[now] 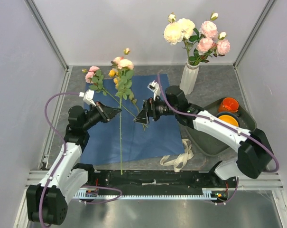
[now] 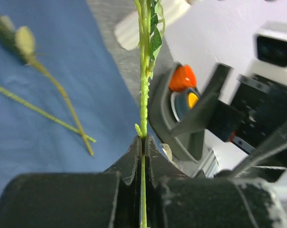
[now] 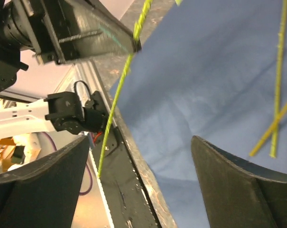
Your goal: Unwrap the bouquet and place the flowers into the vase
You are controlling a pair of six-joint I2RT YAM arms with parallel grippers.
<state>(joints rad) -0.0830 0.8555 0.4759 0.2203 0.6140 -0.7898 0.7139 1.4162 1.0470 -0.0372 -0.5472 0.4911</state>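
Note:
The white ribbed vase (image 1: 189,78) stands at the back right with several pink and cream flowers (image 1: 195,35) in it. The bouquet's blue paper (image 1: 152,133) lies spread flat. My left gripper (image 1: 118,112) (image 2: 143,140) is shut on the long green stem (image 1: 121,142) (image 2: 144,95) of a pink-headed rose (image 1: 124,63), held above the paper. My right gripper (image 1: 142,116) (image 3: 138,180) is open and faces the left one. The held stem (image 3: 119,90) hangs beyond its left finger (image 3: 39,180), not between the jaws. More flowers (image 1: 93,75) lie on the paper, their stems (image 2: 62,118) (image 3: 276,95) crossing.
A dark grey tray (image 1: 205,137) with an orange cup (image 1: 228,104) (image 2: 182,77) sits at the right, under the right arm. The cream ribbon (image 1: 181,156) lies loose by the paper's near right corner. White walls close in three sides.

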